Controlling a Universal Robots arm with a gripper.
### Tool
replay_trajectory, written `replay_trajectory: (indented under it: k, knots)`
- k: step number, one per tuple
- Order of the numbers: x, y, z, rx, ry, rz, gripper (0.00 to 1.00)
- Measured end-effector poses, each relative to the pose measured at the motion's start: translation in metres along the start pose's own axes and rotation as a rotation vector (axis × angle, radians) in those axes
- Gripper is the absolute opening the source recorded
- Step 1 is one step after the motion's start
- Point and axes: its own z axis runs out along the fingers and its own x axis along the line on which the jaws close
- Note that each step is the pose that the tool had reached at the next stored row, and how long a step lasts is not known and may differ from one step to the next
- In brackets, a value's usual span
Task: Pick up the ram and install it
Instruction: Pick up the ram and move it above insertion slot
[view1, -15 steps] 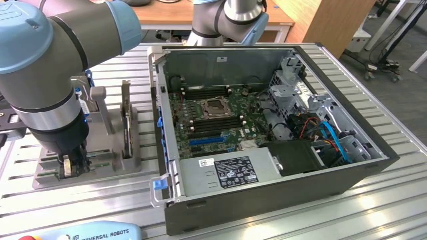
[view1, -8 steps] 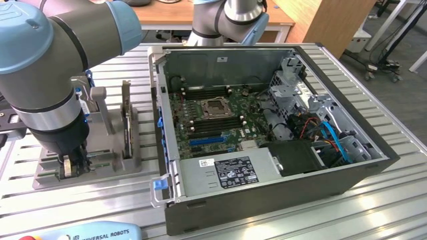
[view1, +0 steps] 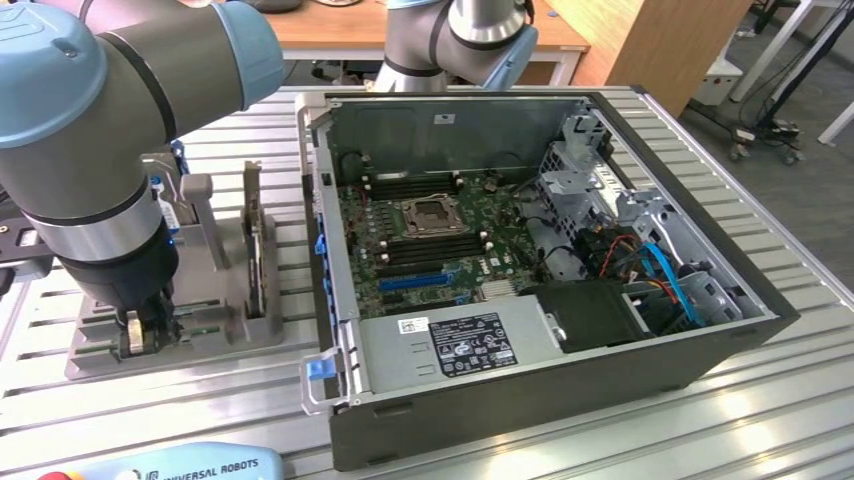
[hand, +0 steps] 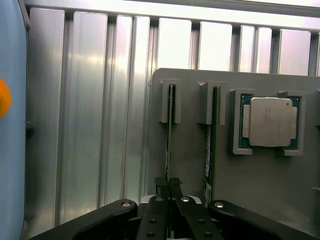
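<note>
Robotics lab, robot arm (view1: 100, 190), aluminium bench (view1: 787, 405), opened computer case (view1: 534, 398)

A counter (view1: 781, 425) of ribbed aluminium slats stretches across the foreground, its pale metal catching bright, even light. Behind it stands a light wooden desk (view1: 327, 35), with a tall wooden cabinet panel (view1: 641, 50) toward the exterior view's right. Beyond the counter's edge, a dark grey floor (view1: 807, 180) carries white frame legs (view1: 787, 50) and trailing black cables (view1: 747, 125).
</note>
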Motion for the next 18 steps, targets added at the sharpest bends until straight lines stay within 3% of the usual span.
replay_trajectory:
  k: [18]
  knots:
    - [0.0002, 0.0000, -0.0005, 0.0001, -0.0038, 0.000, 0.12]
